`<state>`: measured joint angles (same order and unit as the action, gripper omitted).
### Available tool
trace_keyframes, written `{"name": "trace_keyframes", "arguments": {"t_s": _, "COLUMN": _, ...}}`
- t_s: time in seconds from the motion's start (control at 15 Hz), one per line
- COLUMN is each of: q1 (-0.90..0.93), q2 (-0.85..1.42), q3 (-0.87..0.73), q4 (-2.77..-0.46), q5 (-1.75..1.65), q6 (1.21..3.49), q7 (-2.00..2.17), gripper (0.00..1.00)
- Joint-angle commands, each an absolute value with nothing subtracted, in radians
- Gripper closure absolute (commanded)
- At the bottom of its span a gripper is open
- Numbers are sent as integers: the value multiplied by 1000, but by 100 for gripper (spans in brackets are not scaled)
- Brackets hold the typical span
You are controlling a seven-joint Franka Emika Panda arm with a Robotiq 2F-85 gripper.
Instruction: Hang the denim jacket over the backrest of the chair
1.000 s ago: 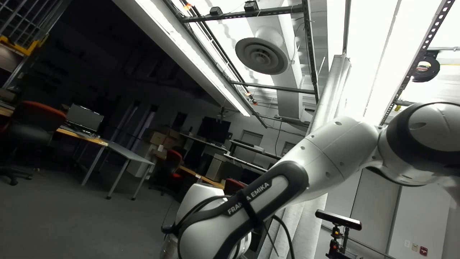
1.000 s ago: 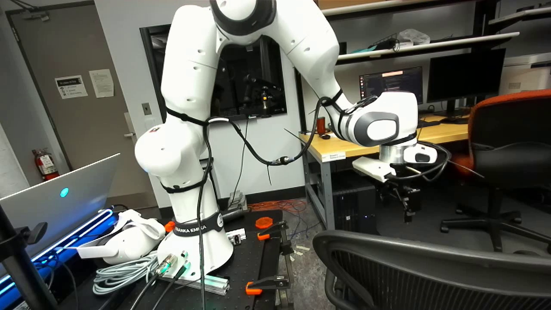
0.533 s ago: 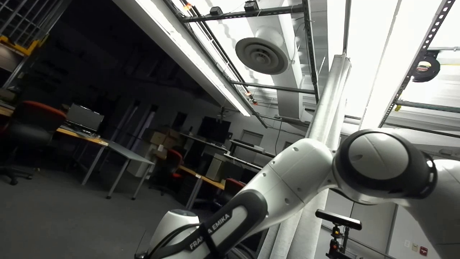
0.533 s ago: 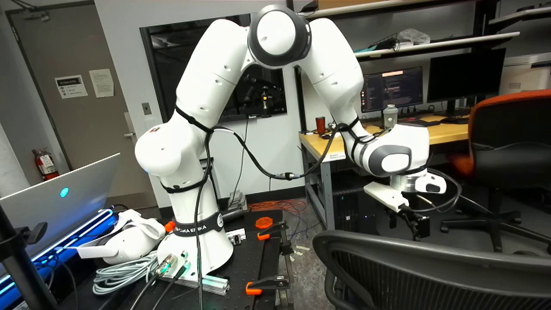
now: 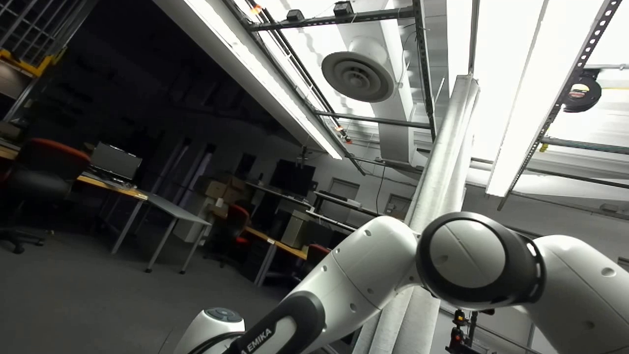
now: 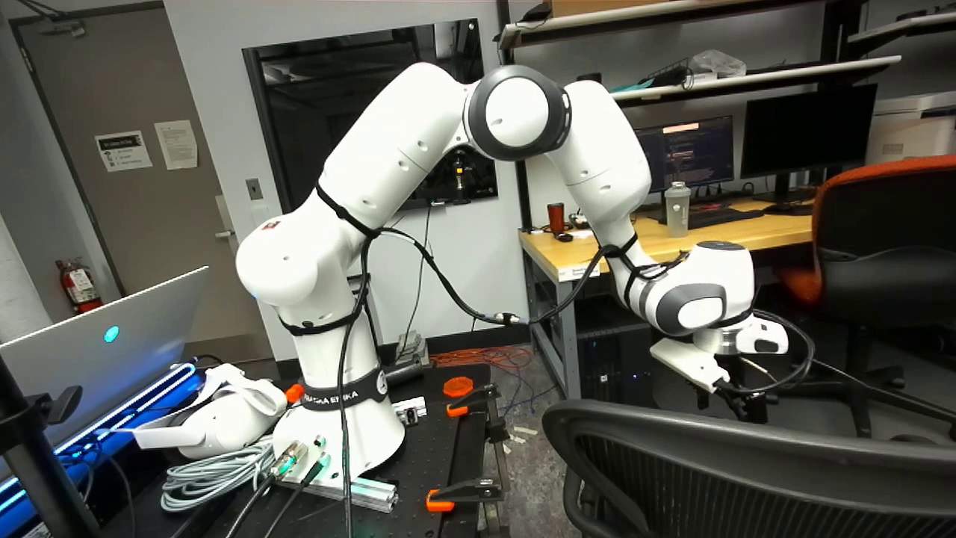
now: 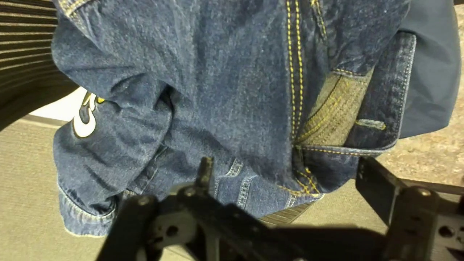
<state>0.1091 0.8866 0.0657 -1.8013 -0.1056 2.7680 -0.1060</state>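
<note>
The denim jacket (image 7: 239, 87) lies crumpled in the wrist view, dark blue with yellow stitching and grey fabric (image 7: 429, 72) at its right. It does not show in either exterior view. My gripper (image 7: 286, 168) is open, its fingers (image 7: 206, 168) spread apart with nothing held between them. The jacket's lower edge shows between and beyond the fingers. In an exterior view the gripper (image 6: 736, 407) hangs just beyond the top rim of the chair's black backrest (image 6: 747, 448), its tips partly hidden. A dark ribbed part of the chair (image 7: 29, 47) shows at left in the wrist view.
An orange-and-black chair (image 6: 889, 246) and a wooden desk (image 6: 553, 258) with monitors and a bottle (image 6: 677, 209) stand behind the arm. A cable (image 6: 806, 359) loops beside the wrist. The robot's black table (image 6: 418, 478) has orange clamps (image 6: 448, 501) at its edge.
The arm has come down and reached further out, its elbow lower in both exterior views. The gripper has dropped to the level of the backrest's top rim.
</note>
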Motion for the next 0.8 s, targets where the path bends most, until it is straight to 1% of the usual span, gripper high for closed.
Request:
{"name": "trace_keyframes", "arguments": {"t_s": 0.0, "q1": 116, "q2": 967, "q3": 60, "q4": -1714, "q5": -125, "q6": 2779, "q7": -127, "gripper": 5}}
{"name": "trace_keyframes", "arguments": {"t_s": 0.07, "q1": 113, "q2": 981, "q3": 62, "q4": -1701, "q5": -122, "q6": 2776, "q7": -130, "gripper": 8}}
{"name": "trace_keyframes", "arguments": {"t_s": 0.13, "q1": 108, "q2": 992, "q3": 66, "q4": -1689, "q5": -118, "q6": 2772, "q7": -134, "gripper": 8}}
{"name": "trace_keyframes", "arguments": {"t_s": 0.2, "q1": 92, "q2": 1002, "q3": 66, "q4": -1684, "q5": -118, "q6": 2771, "q7": -146, "gripper": 16}}
{"name": "trace_keyframes", "arguments": {"t_s": 0.27, "q1": 85, "q2": 1013, "q3": 69, "q4": -1675, "q5": -116, "q6": 2768, "q7": -151, "gripper": 30}}
{"name": "trace_keyframes", "arguments": {"t_s": 0.33, "q1": 91, "q2": 1023, "q3": 66, "q4": -1665, "q5": -115, "q6": 2765, "q7": -143, "gripper": 40}}
{"name": "trace_keyframes", "arguments": {"t_s": 0.4, "q1": 89, "q2": 1031, "q3": 65, "q4": -1658, "q5": -114, "q6": 2765, "q7": -142, "gripper": 48}}
{"name": "trace_keyframes", "arguments": {"t_s": 0.47, "q1": 88, "q2": 1037, "q3": 64, "q4": -1652, "q5": -113, "q6": 2766, "q7": -139, "gripper": 58}}
{"name": "trace_keyframes", "arguments": {"t_s": 0.73, "q1": 88, "q2": 1040, "q3": 64, "q4": -1641, "q5": -112, "q6": 2772, "q7": -134, "gripper": 87}}
